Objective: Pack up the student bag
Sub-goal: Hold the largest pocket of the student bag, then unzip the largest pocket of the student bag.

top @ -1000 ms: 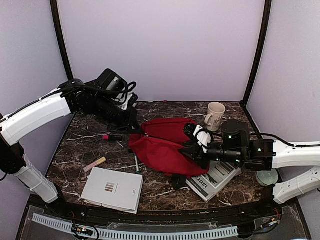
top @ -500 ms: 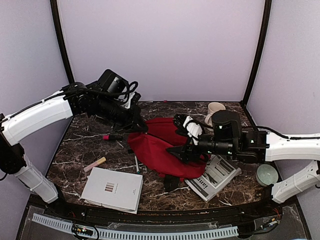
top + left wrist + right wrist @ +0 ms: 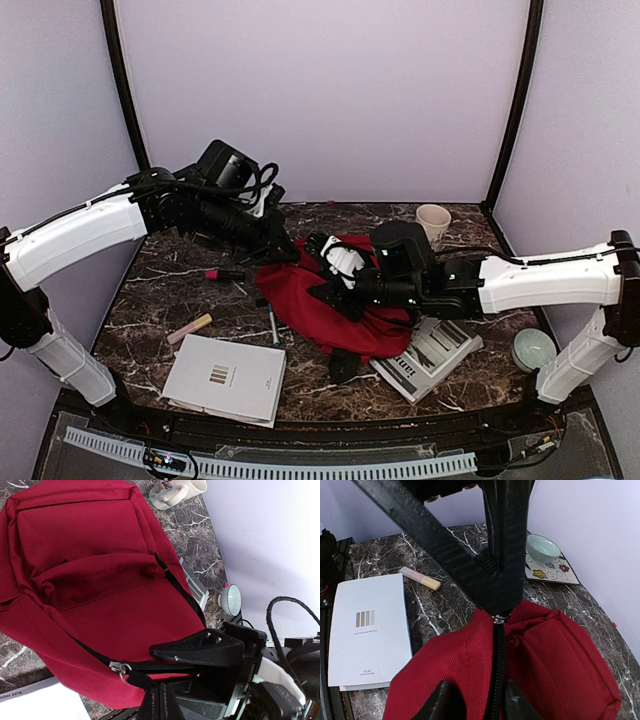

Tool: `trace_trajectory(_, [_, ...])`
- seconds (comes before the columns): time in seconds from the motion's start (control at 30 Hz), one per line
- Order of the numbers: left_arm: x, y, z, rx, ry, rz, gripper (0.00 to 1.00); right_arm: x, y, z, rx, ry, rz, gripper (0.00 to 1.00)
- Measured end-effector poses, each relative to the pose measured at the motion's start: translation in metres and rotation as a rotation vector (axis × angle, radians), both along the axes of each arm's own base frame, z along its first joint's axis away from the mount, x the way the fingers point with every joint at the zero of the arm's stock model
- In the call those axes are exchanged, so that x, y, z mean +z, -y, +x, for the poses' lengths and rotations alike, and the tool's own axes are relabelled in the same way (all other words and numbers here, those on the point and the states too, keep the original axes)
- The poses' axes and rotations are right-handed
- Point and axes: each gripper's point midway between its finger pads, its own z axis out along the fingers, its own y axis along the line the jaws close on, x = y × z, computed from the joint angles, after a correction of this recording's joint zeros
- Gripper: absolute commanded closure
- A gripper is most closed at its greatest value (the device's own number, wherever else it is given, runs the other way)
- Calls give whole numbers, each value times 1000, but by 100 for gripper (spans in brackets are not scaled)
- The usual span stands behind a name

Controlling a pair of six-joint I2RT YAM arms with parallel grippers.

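Up at the top edge of the bag [image 3: 305, 300], my left gripper [image 3: 157, 705] is pinched tight on the black strap [image 3: 440, 545], which runs taut from the red cloth. Right under that grip the zipper [image 3: 496, 650] begins, and my right gripper [image 3: 479, 702] sits astride it. Its fingers are a narrow way apart, with the zipper line and a ridge of red fabric between them (whether they truly pinch it I cannot tell).

Further out, the bag lies closed in the middle of the marble table [image 3: 150, 300], its near right corner over a book [image 3: 432, 358]. A mug [image 3: 432, 218] stands behind it to the right. Near the front left lie a white booklet [image 3: 225, 378], a pink-and-yellow marker [image 3: 190, 328] and a pen [image 3: 272, 328]. Far right, a pale green bowl [image 3: 533, 348] sits on the marble.
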Motion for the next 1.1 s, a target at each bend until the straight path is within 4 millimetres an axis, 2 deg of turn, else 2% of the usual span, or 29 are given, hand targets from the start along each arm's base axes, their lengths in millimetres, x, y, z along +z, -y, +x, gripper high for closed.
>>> trace_trajectory(0.1, [-6, -1, -1, 3, -12, 10, 100, 4, -4, 0, 3, -6, 17, 91])
trace_trajectory(0.23, [-6, -2, 0, 8, -8, 11, 100, 4, -4, -1, 9, -9, 17, 100])
trace_trajectory(0.37, [-7, -5, 0, 7, -1, 21, 100, 4, 2, -7, 26, -8, 12, 100])
trace_trajectory(0.5, [-16, -14, 5, 8, -7, 65, 100, 2, 12, -16, 53, -8, -4, 100])
trace_trajectory(0.77, [-58, -36, 36, 26, -57, 180, 100, 5, 19, -24, 82, -4, -5, 100])
trace_trajectory(0.9, [-81, -43, 43, 24, -92, 245, 100, 4, 23, -27, 89, -11, -15, 100])
trace_trajectory(1.1, [-86, -46, 50, 19, -84, 300, 100, 5, 36, -40, 120, -13, -10, 100])
